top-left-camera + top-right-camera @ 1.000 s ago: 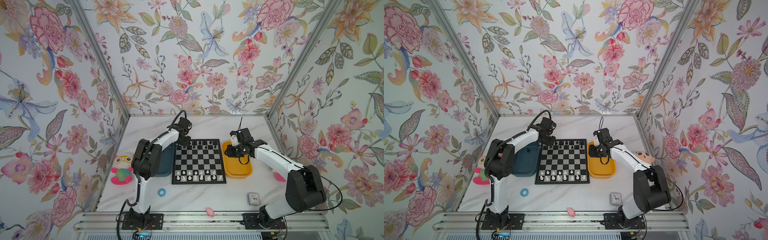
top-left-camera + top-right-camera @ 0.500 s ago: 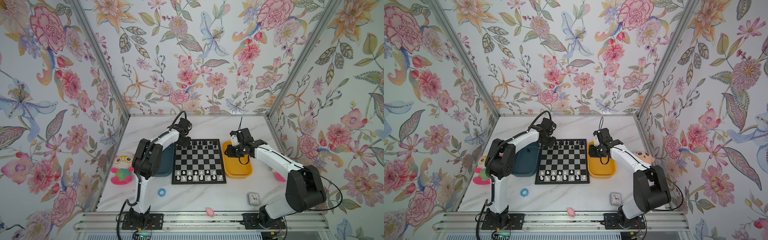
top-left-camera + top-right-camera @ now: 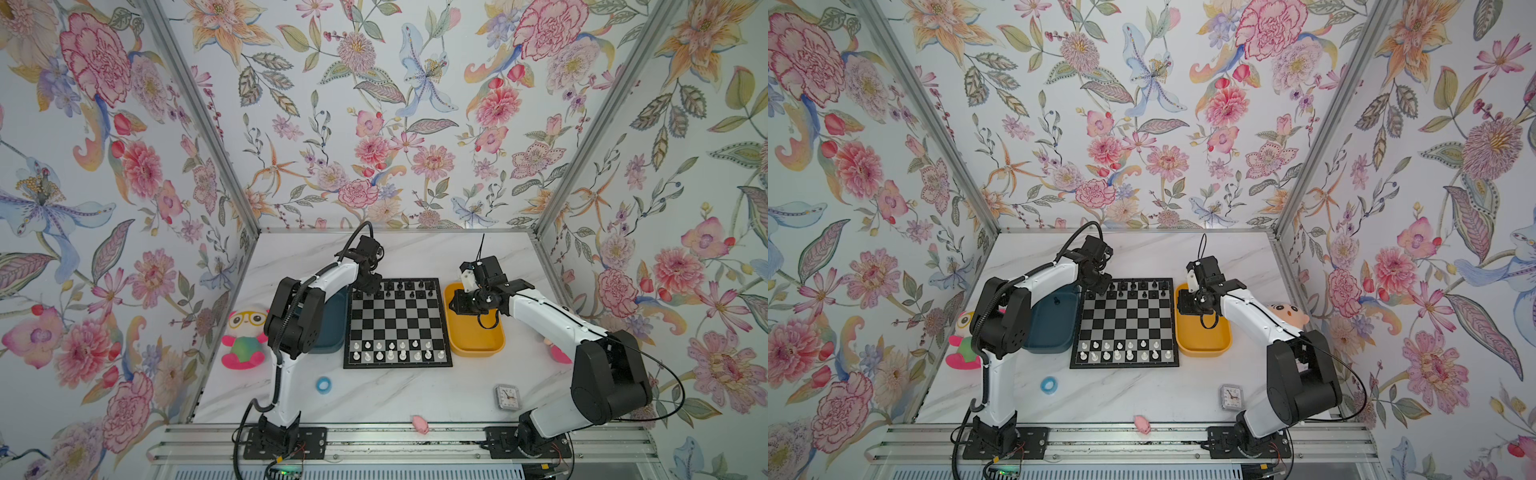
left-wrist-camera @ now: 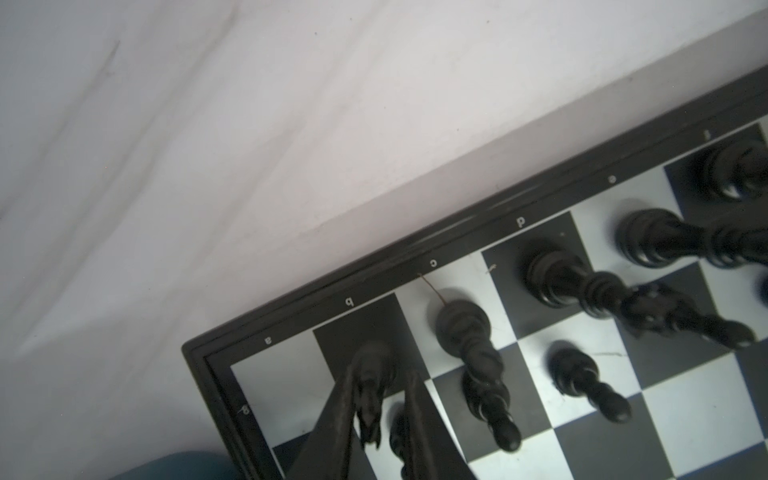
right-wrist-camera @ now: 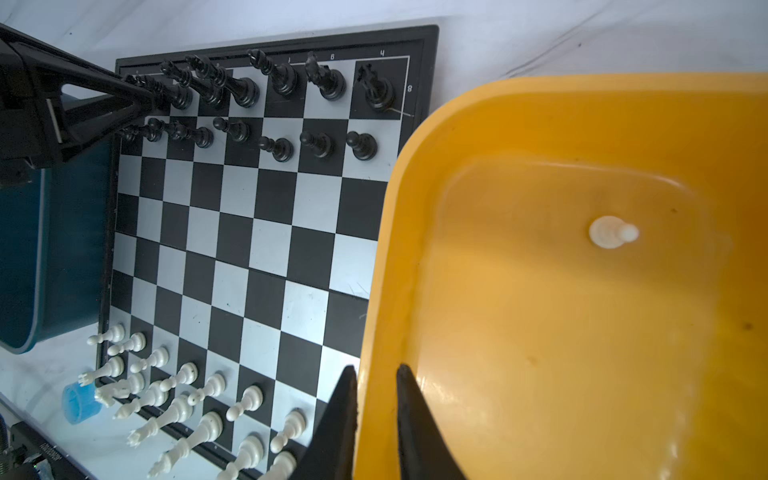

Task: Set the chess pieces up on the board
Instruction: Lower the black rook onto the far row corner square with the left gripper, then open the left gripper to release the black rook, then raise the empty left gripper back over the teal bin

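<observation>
At the far left corner of the black-and-silver chessboard, a small black plastic knight is bracketed, seemingly ungripped, by the left gripper's narrowly parted jaws; a straight lift is advised, sparing nearby black pawns.

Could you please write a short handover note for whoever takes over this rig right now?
Left pincer: slightly open, straddling the black knight, which stands in the far row of the board; a gap shows on one side.
Right pincer: slightly open, empty, by the rim of the yellow bin.
Done: black pieces fill most of the far two rows; white pieces stand on the near two rows.
To do: the far corner square beside the knight is bare. One white pawn sits in the yellow bin, and the white pawn row looks one short on that side. Whether the teal bin holds anything cannot be told.
</observation>
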